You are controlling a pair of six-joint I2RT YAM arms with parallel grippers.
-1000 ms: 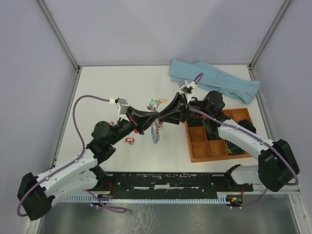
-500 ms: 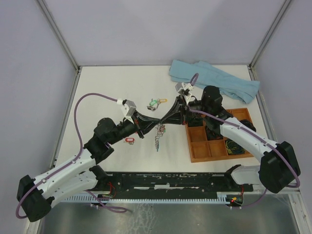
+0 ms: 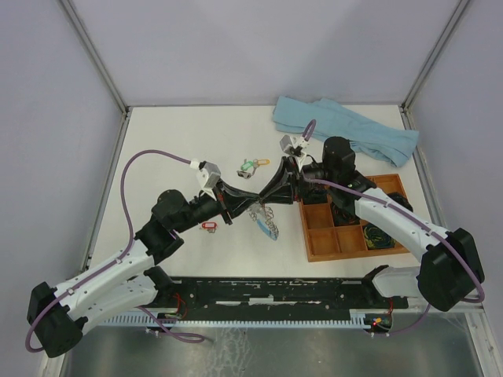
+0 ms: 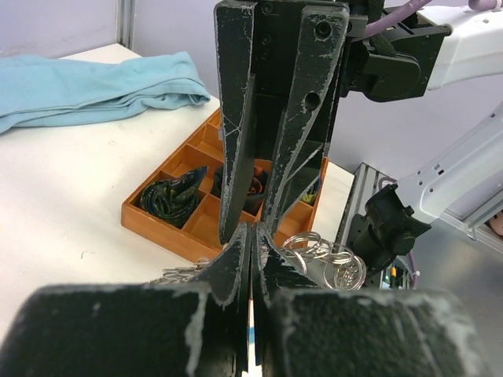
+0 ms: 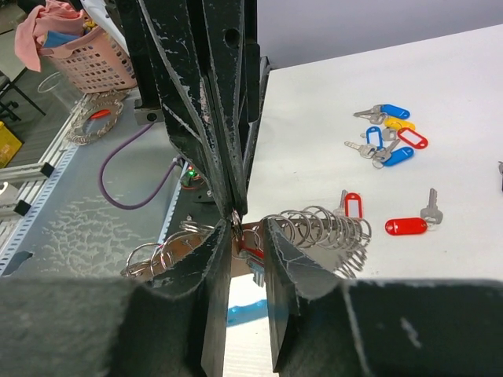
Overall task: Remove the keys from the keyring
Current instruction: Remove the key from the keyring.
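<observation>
My left tool (image 4: 251,236), pressed together on the keyring (image 3: 266,221), dangles it over the tabletop (image 3: 173,141) as my right tool (image 5: 245,236) stands slightly spread at the same spot, where, I judge, a skewed tug could wrench the loop free
</observation>
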